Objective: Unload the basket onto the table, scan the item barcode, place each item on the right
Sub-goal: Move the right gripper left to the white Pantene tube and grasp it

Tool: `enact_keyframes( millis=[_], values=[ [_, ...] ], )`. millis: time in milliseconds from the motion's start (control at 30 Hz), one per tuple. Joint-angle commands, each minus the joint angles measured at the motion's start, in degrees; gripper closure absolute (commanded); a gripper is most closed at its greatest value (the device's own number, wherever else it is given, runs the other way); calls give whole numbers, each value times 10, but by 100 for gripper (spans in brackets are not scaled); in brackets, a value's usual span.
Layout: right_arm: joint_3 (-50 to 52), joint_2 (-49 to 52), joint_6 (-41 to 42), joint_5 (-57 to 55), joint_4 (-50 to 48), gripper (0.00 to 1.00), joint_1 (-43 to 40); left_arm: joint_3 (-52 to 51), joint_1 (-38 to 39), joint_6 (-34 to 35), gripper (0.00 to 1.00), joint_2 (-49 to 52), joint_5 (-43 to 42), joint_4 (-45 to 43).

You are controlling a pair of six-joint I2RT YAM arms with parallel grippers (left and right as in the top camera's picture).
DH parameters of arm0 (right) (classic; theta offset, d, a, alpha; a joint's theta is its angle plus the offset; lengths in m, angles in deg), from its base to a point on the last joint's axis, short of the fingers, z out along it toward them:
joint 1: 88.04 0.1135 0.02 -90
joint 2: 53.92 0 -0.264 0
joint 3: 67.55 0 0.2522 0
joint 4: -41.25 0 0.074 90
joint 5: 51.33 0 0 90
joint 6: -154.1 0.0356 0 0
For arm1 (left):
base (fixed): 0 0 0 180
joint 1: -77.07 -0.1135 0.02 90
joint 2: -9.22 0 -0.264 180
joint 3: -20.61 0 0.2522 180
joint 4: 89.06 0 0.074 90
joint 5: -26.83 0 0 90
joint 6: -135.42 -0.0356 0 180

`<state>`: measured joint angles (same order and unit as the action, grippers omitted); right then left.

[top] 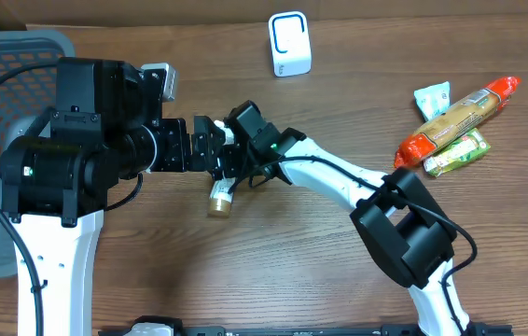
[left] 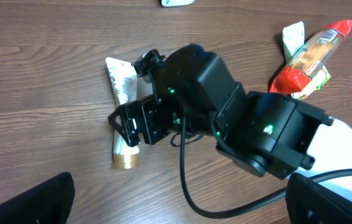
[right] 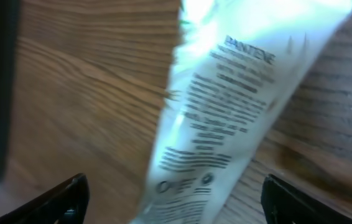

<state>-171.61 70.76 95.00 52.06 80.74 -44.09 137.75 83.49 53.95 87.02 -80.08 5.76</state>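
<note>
- The tube (left: 121, 81) lies flat on the wooden table (top: 152, 280), near the middle and a little to the left
- It is white with dark print, and the right wrist view shows the word PANTENE on it
- Its gold cap (left: 125, 160) points toward the near edge of the table and its flat crimped end points away
- The right gripper (right: 173, 190) hangs low over the middle of the tube, with the claw apart
- 1 finger stands on each side of the tube, and in the right wrist view neither one appears to touch it
- In the left wrist view the black body of that gripper hides the middle of the tube, so only the 2 ends show
- The left gripper (left: 179, 186) is above the table, just left of the right one, looking down on it
- Its claw is wide apart, with nothing held between the fingers
- The scanner (top: 289, 44), a small white box with a blue outline, stands at the far edge of the table, well apart from the tube
- A red and tan biscuit pack (top: 460, 114), a green packet (top: 460, 154) and a small white and green sachet (top: 432, 95) lie together at the far right
- A grey mesh basket (top: 3, 65) sits at the left edge, partly hidden behind the left arm
</note>
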Motion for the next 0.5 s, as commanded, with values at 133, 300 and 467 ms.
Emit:
enact_keyframes(
  millis=[133,300,467],
  values=[
    [3,-2,28,-59,25,28,6,2,5,-12,0,1,-5,0],
    [3,-2,36,-63,48,39,6,2,5,-13,1,1,-5,0],
    [3,5,32,-63,48,43,7,2,5,-13,0,1,-5,0]
  ],
)
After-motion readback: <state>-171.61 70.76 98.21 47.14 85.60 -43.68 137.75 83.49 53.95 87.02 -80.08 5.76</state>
